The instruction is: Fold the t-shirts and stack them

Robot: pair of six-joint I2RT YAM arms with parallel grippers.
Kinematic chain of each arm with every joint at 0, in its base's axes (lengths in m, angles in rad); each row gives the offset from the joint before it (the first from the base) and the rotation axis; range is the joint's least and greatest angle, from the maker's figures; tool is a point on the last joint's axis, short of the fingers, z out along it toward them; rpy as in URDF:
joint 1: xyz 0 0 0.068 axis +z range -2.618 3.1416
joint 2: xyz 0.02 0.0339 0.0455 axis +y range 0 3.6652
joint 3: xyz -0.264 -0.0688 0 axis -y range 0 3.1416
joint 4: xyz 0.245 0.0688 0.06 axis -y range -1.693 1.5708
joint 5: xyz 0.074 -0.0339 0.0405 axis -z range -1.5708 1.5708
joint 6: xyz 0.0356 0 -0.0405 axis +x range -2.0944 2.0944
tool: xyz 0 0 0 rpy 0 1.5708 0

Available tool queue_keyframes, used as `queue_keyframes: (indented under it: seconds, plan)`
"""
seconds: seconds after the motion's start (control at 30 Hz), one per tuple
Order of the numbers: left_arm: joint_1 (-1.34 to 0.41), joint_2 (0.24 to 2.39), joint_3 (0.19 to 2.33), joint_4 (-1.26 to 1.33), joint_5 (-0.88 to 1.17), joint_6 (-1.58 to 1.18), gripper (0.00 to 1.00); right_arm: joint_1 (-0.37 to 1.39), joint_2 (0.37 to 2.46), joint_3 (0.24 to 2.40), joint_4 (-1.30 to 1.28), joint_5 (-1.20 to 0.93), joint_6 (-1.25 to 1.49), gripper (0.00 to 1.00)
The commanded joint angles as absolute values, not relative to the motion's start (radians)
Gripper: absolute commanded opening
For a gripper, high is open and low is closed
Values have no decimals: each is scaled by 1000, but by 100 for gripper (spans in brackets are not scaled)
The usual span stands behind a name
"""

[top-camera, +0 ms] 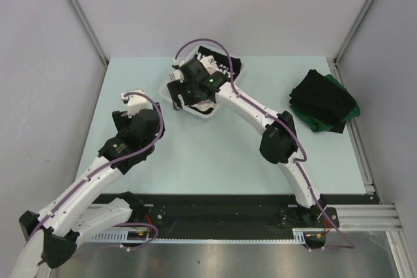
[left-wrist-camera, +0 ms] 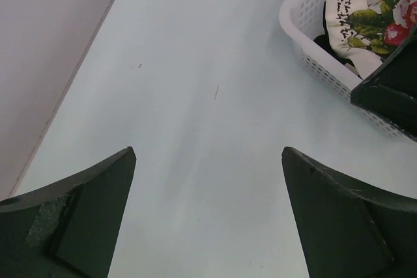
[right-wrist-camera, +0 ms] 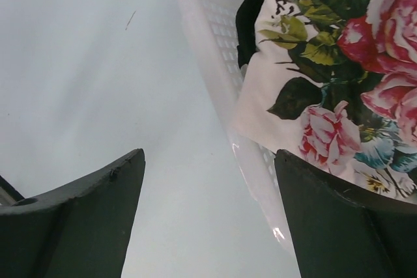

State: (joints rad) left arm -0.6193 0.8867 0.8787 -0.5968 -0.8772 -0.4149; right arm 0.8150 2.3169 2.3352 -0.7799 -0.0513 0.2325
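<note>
Roughly midway, we judge.

Top view: two folded tees are stacked at the right edge of the table (top-camera: pixel 195 161), black tee (top-camera: pixel 322 99) over green tee (top-camera: pixel 350 111), well apart from the basket (top-camera: pixel 195 111). A lettered black tee (top-camera: pixel 221 64) spills over the basket's far side. What else lies inside we see only in part from here.

Left wrist: left gripper (left-wrist-camera: pixel 208 154) has its jaws wide with nothing between them and bare table beneath. The floral tee (left-wrist-camera: pixel 365 11) lies unfolded in the basket.

Right wrist: right gripper (right-wrist-camera: pixel 208 154) is spread wide across the basket rim and grasps nothing. The floral tee is just beside one finger; whether they touch, we cannot tell.

Only the wrist views show the floral print up close; only the top view shows the stack. Two tees at least are left to fold.
</note>
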Motion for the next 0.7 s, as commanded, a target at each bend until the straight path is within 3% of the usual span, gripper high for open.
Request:
queue_keyframes:
  seconds: [0.0,0.33,0.57,0.67]
  plan:
    - [-614,871,877,-609,-870,-434,100,822,2344,2349,-761,-78,209,85]
    - [-612,845,879,-597,-854,-399,99,833,2321,2267,-678,-51,160,82]
    - [-612,842,873,-591,-845,-399,99,844,2327,2258,-646,-32,141,58]
    - [-612,841,870,-589,-845,-397,100,850,2326,2260,-637,-23,141,53]
